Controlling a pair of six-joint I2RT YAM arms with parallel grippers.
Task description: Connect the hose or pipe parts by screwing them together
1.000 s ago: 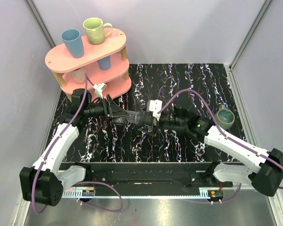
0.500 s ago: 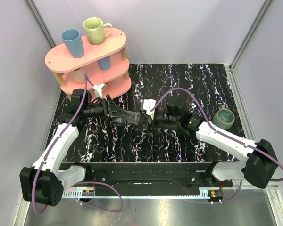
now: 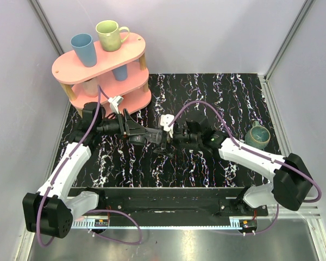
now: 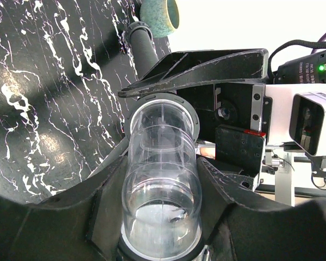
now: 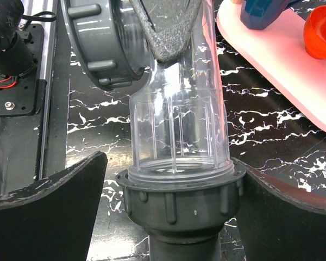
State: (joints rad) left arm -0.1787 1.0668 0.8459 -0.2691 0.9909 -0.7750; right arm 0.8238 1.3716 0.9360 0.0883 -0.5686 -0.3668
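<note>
My left gripper (image 3: 137,133) is shut on a translucent tubular fitting (image 4: 162,125), held level above the marbled table. A grey ribbed collar (image 5: 179,198) sits over the fitting's end, with the black hose running on from it. The ribbed hose (image 4: 144,49) trails off toward a teal cup. My right gripper (image 5: 168,159) stands open, its two fingers on either side of that collar, the right one close against it and a gap on the left. From above, the right gripper (image 3: 169,140) meets the fitting (image 3: 151,136) end on. The right arm hides most of the hose there.
A pink three-tier shelf (image 3: 125,70) stands at the back left with a blue cup (image 3: 82,49) and a green mug (image 3: 110,33) on top. A teal cup (image 3: 258,136) lies on the table at the right. Grey walls close in both sides.
My right arm has swung left and its open gripper has come up around the collar at the fitting's end. The left arm and the fitting have held still.
</note>
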